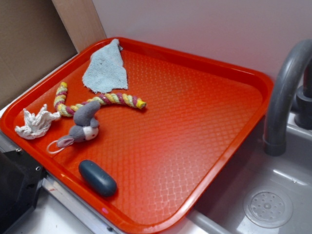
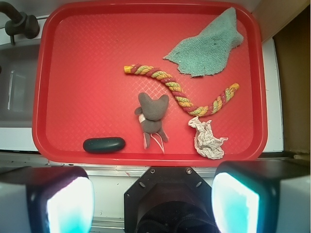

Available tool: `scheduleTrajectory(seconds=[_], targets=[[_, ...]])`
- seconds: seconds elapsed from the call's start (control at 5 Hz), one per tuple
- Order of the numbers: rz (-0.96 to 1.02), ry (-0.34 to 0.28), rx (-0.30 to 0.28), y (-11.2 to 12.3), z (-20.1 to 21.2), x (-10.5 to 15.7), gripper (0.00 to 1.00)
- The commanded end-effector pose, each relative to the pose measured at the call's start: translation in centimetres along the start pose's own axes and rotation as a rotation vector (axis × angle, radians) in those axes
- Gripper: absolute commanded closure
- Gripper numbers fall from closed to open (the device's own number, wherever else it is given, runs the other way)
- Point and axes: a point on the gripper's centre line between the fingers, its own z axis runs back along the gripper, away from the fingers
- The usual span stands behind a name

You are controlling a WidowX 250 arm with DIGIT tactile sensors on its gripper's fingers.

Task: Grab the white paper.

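I hold the tool [image 2: 153, 194] spread wide above the red plastic tray [image 2: 73, 73], since the crumpled white paper wad [image 2: 208, 138] lies untouched near its edge.

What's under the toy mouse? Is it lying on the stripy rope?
The plush mouse lies on the red tray. It nearly meets the stripy rope in the exterior view, though the wrist view shows a gap. Whatever is directly beneath its body is hidden.
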Motion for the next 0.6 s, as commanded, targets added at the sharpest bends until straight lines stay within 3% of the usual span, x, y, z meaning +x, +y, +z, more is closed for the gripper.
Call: scheduleTrajectory(seconds=[0.0, 0.2, 0.4], targets=[[0.000, 0.000, 0.000, 0.0, 0.0, 0.0, 0.00], [0.047, 0.036, 0.013, 1.4, -2.8, 1.0, 0.00], [0.040, 0.055, -0.017, 2.6, -5.7, 1.7, 0.00]])
